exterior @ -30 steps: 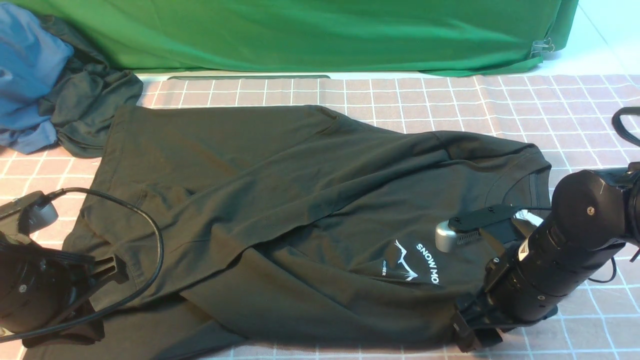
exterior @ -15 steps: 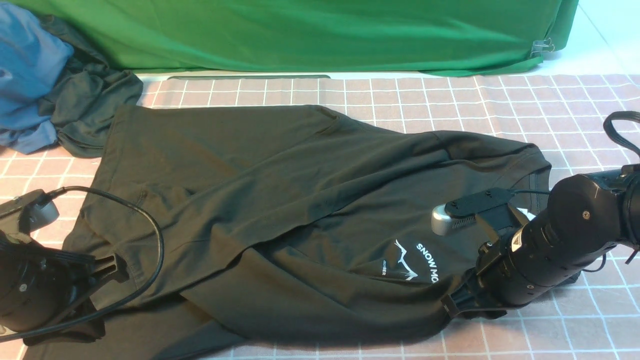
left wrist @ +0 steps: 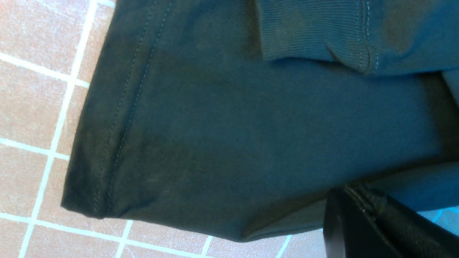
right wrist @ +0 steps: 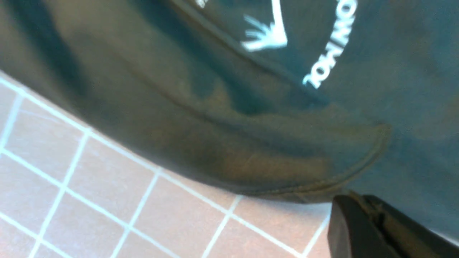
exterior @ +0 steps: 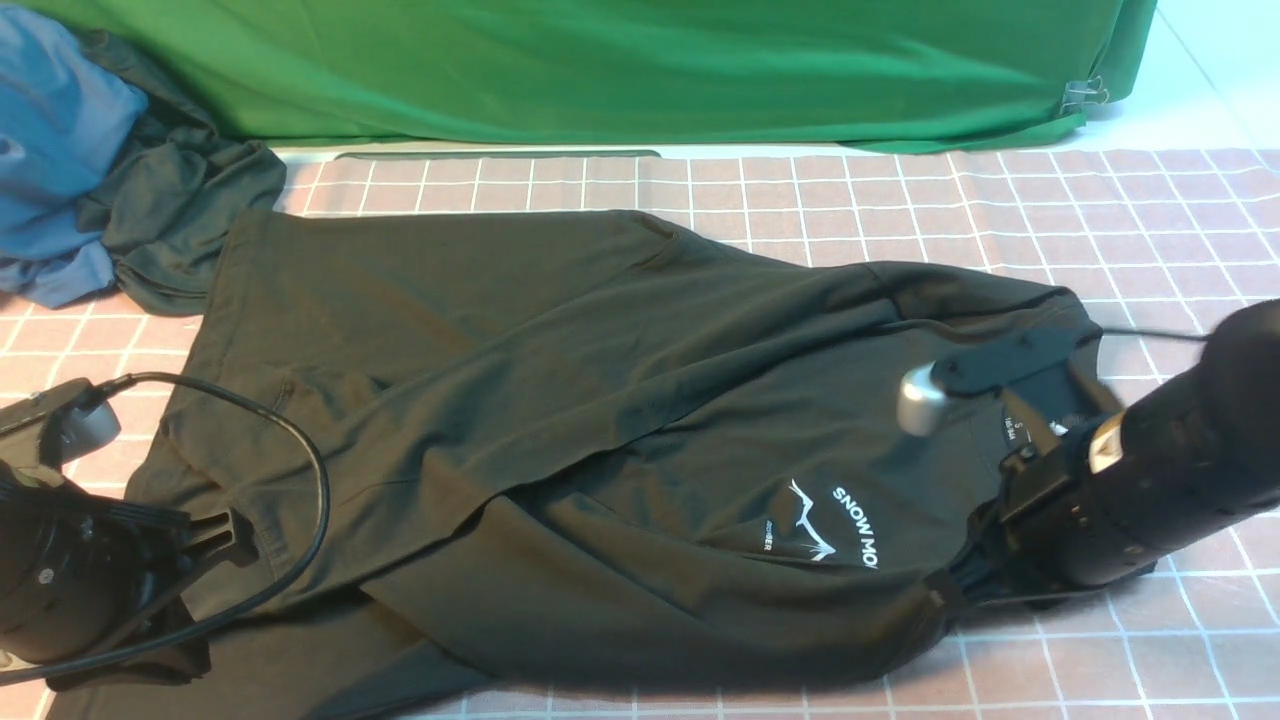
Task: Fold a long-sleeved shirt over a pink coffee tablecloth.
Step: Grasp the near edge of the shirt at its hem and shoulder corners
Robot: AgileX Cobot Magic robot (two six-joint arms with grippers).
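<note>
Item: long-sleeved shirt (exterior: 560, 400), black, lying on pink coffee tablecloth (exterior: 1100, 200) | left gripper (left wrist: 353, 200): jaws together, pinching shirt edge | right gripper (right wrist: 349, 206): jaws together, pinching shirt edge

Centre: shirt (exterior: 560, 400) spread low over most of the tablecloth (exterior: 1100, 200); passable from above.
Far strip: bare grid cloth between the shirt and the green cloth (exterior: 600, 70), widening toward the far right corner.
Far left: bunched blue and dark garments (exterior: 120, 200), just beside the shirt's corner.
Near left: left arm (exterior: 70, 580) with a looping cable (exterior: 300, 480) over the shirt's edge.
Near right: right arm (exterior: 1150, 490) low at the shirt's collar end; bare cloth behind and in front of it.
</note>
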